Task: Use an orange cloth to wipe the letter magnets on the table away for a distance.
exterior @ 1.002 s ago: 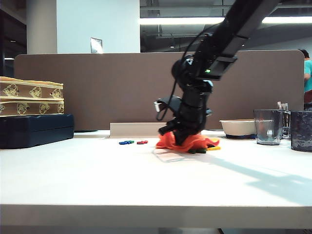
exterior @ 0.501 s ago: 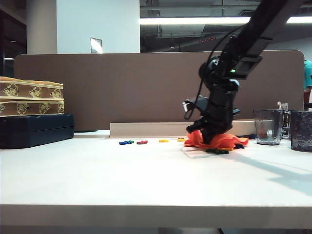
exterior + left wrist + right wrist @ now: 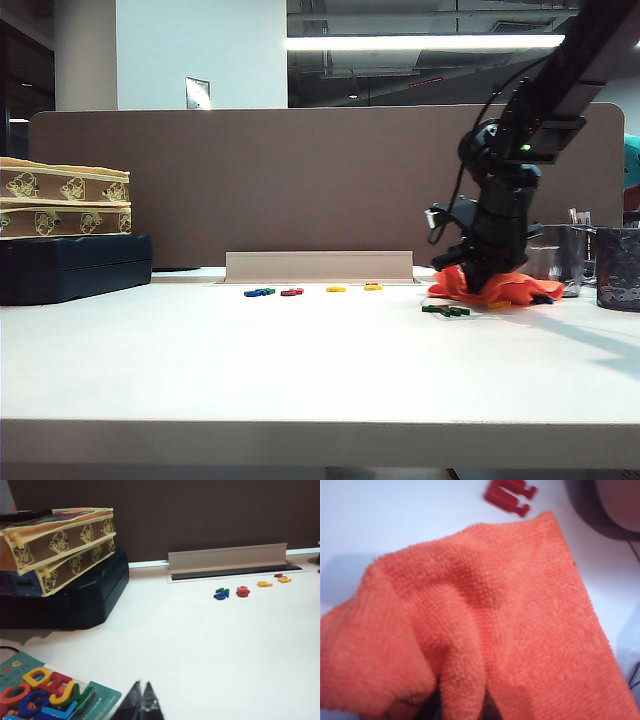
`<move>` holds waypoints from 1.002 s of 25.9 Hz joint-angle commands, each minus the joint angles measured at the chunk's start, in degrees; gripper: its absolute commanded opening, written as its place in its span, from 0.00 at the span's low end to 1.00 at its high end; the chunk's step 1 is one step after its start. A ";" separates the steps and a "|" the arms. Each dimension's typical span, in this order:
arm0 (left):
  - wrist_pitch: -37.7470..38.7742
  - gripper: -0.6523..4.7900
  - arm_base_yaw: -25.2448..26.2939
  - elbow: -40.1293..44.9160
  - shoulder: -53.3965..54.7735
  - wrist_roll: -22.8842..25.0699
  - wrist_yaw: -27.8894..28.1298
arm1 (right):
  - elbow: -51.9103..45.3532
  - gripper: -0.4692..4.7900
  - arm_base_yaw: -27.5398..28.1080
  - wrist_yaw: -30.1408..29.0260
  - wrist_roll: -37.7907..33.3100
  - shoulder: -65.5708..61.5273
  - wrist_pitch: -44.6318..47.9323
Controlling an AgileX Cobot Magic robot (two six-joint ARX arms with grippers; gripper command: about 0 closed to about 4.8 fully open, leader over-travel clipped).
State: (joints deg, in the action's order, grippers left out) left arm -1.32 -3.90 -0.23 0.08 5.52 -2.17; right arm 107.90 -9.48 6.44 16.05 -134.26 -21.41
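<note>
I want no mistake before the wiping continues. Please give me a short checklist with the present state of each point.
1. Right pincer shut on the bright-orange microfibre cloth: ok.
2. Cloth pressed down on the white table: ok.
3. All small coloured plastic letter magnets swept along: not ok, several lie behind the cloth.
4. Clear glass cup apart from the cloth: cannot tell.
5. Left pincer away from the wiping path: ok.

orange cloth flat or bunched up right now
Bunched: the orange cloth is heaped under the right hand, rising in folds toward it in the right wrist view.
</note>
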 commanded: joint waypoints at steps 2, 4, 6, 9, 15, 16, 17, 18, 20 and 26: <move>-0.42 0.11 0.13 -0.07 0.02 0.04 0.02 | -0.63 0.25 2.25 0.17 0.07 -0.55 -3.61; -0.44 0.11 0.13 -0.07 0.02 0.04 0.02 | -0.63 0.25 2.93 -1.01 0.02 0.07 -3.23; -0.46 0.11 0.13 -0.07 0.02 0.04 0.02 | -0.63 0.24 3.34 -1.40 0.04 1.05 -2.62; -0.44 0.11 0.13 -0.07 0.02 0.02 0.02 | -0.63 0.24 3.50 -2.60 0.02 3.52 -1.03; -0.44 0.11 0.13 -0.07 0.02 0.02 0.02 | -0.63 0.24 3.17 -8.70 -2.89 7.32 0.68; -0.44 0.11 0.13 -0.07 0.02 0.02 0.02 | -0.63 0.24 2.89 -9.29 -2.97 7.82 0.66; -0.42 0.11 0.13 -0.07 0.02 0.02 0.02 | -0.63 0.24 2.62 -9.86 -2.97 8.17 0.63; -0.44 0.11 0.13 -0.07 0.02 0.02 0.02 | -0.63 0.24 2.47 -10.58 -2.95 8.52 0.50; -0.44 0.11 0.13 -0.07 0.02 0.02 0.00 | -0.61 0.24 1.66 -14.56 -2.97 9.38 0.15; -0.46 0.11 0.13 -0.07 0.02 0.02 0.00 | -0.63 0.24 -0.70 -30.75 -2.97 10.45 -1.27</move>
State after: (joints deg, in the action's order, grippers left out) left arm -1.26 -3.90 -0.23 0.08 5.52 -2.15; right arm 107.04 -9.45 -18.65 13.23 -124.66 -22.57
